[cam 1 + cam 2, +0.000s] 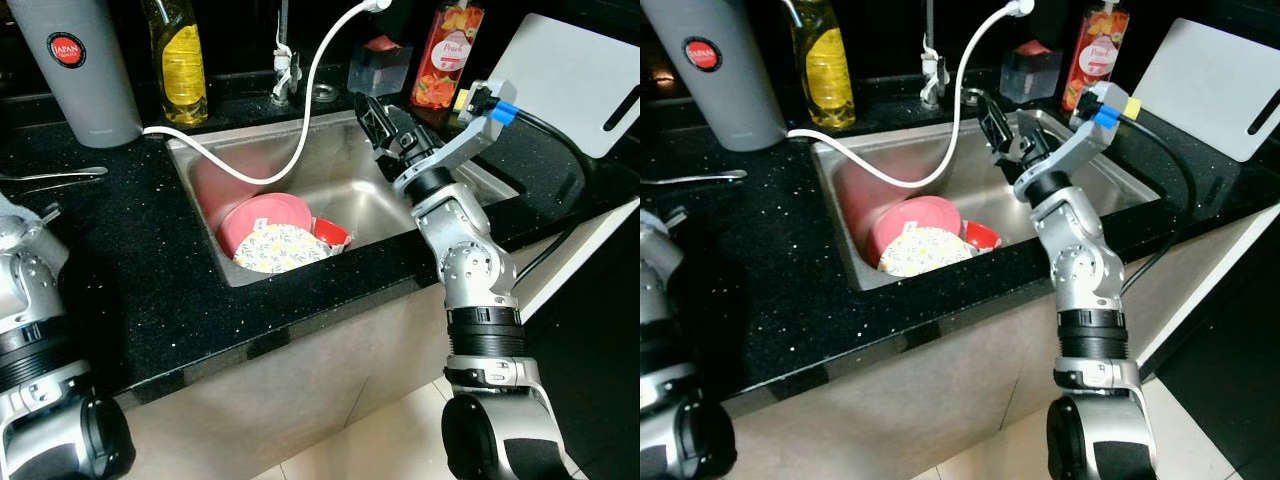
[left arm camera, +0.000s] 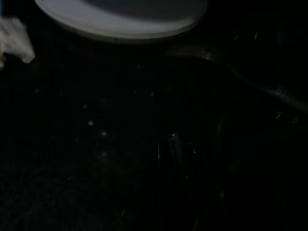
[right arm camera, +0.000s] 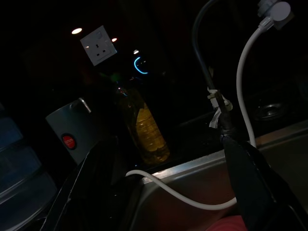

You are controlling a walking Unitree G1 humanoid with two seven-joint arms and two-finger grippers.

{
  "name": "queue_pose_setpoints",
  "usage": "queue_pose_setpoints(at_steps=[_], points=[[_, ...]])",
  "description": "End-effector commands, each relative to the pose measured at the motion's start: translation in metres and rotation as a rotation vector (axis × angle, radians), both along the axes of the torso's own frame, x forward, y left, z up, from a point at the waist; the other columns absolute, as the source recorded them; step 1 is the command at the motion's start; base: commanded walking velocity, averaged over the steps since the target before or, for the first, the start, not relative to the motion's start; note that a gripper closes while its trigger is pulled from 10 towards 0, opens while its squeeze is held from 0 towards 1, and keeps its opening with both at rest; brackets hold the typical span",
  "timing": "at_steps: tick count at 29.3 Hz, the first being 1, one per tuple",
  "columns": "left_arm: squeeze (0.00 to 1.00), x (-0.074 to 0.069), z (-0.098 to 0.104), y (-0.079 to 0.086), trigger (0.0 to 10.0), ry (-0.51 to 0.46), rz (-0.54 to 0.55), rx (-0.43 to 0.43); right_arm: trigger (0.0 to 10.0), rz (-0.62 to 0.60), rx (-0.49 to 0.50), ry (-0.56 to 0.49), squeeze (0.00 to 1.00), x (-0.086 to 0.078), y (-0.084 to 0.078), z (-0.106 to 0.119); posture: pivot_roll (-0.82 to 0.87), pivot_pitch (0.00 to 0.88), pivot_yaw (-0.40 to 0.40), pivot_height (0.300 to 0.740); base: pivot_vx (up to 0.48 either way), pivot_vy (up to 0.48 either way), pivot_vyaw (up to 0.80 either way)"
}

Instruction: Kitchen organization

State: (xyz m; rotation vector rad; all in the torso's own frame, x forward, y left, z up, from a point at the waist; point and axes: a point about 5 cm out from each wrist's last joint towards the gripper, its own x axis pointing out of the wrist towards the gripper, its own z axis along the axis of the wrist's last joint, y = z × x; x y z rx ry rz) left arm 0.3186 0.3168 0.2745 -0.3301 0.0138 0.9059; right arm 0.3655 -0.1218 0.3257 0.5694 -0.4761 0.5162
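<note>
We are holding our right gripper (image 1: 378, 118), fingers parted and empty, over the sink's (image 1: 460, 168) far right; three dishes are lying inside: pink plate (image 1: 262, 215), patterned plate (image 1: 280, 250), red bowl (image 1: 332, 232).

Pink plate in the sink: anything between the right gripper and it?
Nothing solid. The right gripper hangs open above the sink, right of the pink plate. The white hose droops in nearby, behind that path.
</note>
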Motion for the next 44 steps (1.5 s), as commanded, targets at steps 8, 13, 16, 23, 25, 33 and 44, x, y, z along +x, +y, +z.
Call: queue_pose_setpoints(at_steps=[8,13,16,23,25,33,44], points=[[0.0,0.005,-0.031,-0.012,10.0,0.136,-0.066,-0.04,10.0,0.082,-0.013,-0.024,0.0,-0.007,0.006,0.004,-0.08,0.141,-0.033,0.74,0.0,0.0,0.0],[0.0,0.008,-0.035,-0.021,10.0,0.134,-0.103,-0.077,10.0,0.19,-0.14,-0.037,0.0,-0.015,0.022,-0.003,-0.08,0.142,-0.034,0.74,0.0,0.0,0.0],[0.0,0.012,-0.035,-0.027,10.0,0.126,-0.143,-0.086,10.0,0.241,-0.264,-0.033,0.0,-0.019,0.032,-0.012,-0.09,0.143,-0.034,0.74,0.0,0.0,0.0],[0.0,0.016,-0.034,-0.035,10.0,0.116,-0.198,-0.088,10.0,0.311,-0.407,-0.027,0.0,-0.026,0.042,-0.026,-0.09,0.144,-0.034,0.74,0.0,0.0,0.0],[0.0,0.022,-0.031,-0.045,10.0,0.098,-0.272,-0.092,10.0,0.392,-0.526,-0.043,0.0,-0.035,0.048,-0.037,-0.09,0.146,-0.035,0.74,0.0,0.0,0.0],[0.0,0.031,-0.023,-0.067,10.0,0.036,-0.426,-0.087,10.0,0.433,-0.715,-0.016,0.0,-0.039,0.052,-0.059,-0.09,0.144,-0.039,0.74,0.0,0.0,0.0],[0.0,0.034,-0.014,-0.08,10.0,0.009,-0.536,-0.02,10.0,0.386,-0.7,-0.013,0.0,-0.036,0.048,-0.056,-0.09,0.146,-0.035,0.74,0.0,0.0,0.0]])
